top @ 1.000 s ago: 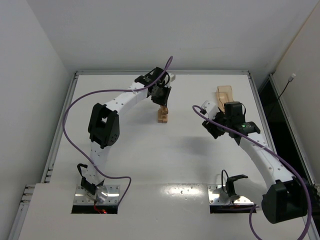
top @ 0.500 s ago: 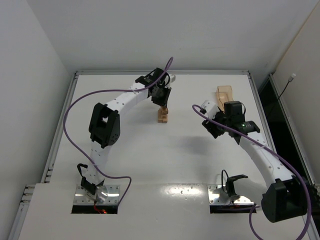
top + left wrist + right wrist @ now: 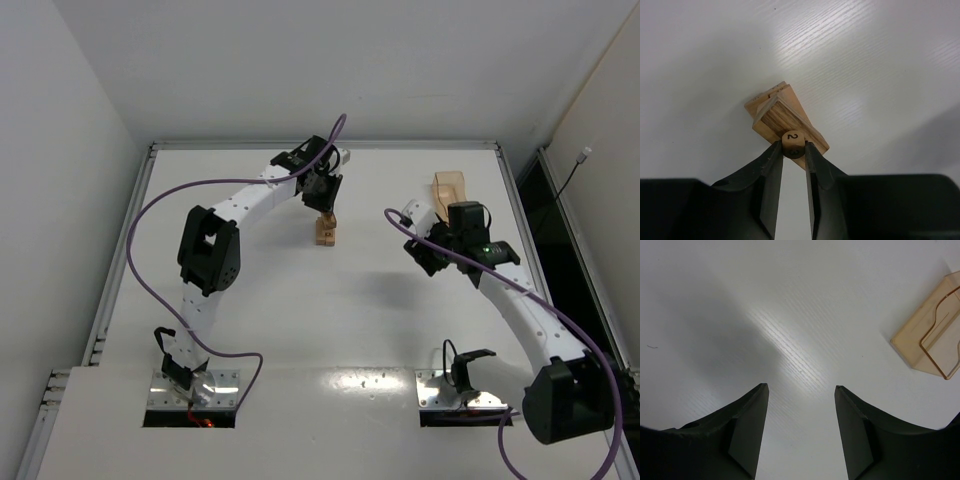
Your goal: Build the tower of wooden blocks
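Left jaws pinch a small cylinder (image 3: 793, 141) marked 2 over the tower (image 3: 785, 120) of crossed planks, upper centre of the top view; right jaws spread above the table (image 3: 805, 315), amber box (image 3: 932, 337) upper right.

Amber plastic box (image 3: 927, 340) (translucent) lies on the white table (image 3: 300, 300).

The wood block tower (image 3: 785, 117) is bare pale wood, unvarnished, with darker streaked grain on top. The cylinder (image 3: 793, 138) is the same matt wood (a 2 printed on its end). The table (image 3: 875, 55) is white, finely ribbed, softly shiny. The box (image 3: 932, 335) is glossy translucent amber plastic. The left gripper (image 3: 793, 149) and right gripper (image 3: 801, 390) look like smooth matt black plastic.
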`<state>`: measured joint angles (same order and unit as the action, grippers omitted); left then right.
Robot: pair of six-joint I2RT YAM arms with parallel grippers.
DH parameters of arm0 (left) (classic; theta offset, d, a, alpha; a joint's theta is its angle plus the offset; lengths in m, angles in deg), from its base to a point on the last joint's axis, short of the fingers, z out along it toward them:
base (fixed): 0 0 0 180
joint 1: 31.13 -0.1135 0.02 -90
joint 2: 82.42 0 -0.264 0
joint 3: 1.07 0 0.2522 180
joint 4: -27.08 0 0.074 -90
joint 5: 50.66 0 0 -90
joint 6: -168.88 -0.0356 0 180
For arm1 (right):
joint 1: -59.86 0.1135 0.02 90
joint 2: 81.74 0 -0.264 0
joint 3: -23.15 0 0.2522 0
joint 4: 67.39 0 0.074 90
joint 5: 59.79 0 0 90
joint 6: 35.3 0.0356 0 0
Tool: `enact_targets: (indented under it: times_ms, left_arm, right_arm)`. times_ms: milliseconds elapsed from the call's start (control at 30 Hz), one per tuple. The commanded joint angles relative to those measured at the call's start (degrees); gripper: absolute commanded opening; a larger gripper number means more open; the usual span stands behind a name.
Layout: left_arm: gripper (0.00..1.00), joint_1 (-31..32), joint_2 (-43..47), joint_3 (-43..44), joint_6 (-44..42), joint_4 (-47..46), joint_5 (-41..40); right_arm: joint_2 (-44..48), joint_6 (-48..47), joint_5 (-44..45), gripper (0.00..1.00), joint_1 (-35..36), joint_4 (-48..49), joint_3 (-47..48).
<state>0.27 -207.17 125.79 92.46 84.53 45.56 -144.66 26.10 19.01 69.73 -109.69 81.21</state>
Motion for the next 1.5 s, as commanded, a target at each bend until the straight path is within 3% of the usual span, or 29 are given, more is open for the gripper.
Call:
enact_targets:
  times_ms: [0, 667, 933, 1033, 1067, 1167, 1233, 1467]
  left_arm:
    - [0.21, -0.81, 0.91, 0.1, 0.3, -0.53, -1.03]
    - [0.29, -0.81, 3.02, 0.1, -0.84, -0.53, 1.95]
    - [0.3, 1.65, 12.94, -4.02, -1.98, -2.63, -0.15]
    - [0.45, 1.65, 20.31, -10.77, -1.46, -4.65, -5.06]
    - [0.62, 1.65, 22.42, -12.97, -0.85, -5.18, -6.47]
    - [0.88, -1.24, 30.6, -22.11, -0.84, -6.68, -8.5]
    - [0.98, -4.74, 34.03, -28.97, -0.84, -8.17, -7.8]
    - [1.0, -16.18, 39.23, -44.71, 1.27, -11.16, -11.58]
  right_arm:
    - [-0.45, 0.56, -2.07, 0.53, -0.2, 1.73, 2.82]
    - [-0.45, 0.56, -2.6, 0.55, -0.2, 1.73, 2.82]
    - [-0.45, 0.56, -2.07, 0.6, -0.2, 2.78, 2.29]
    - [-0.45, 2.67, -1.02, 0.64, -0.2, 3.57, 2.29]
    - [-0.45, 4.06, -1.02, 0.68, -0.2, 4.1, 2.81]
    - [-0.98, 6.71, -1.02, 0.7, -0.2, 5.41, 2.82]
    - [-2.37, 10.57, -1.02, 0.7, -0.2, 6.38, 3.34]
    - [-14.22, 26.82, 0.74, 0.71, -3.36, 8.93, 10.18]
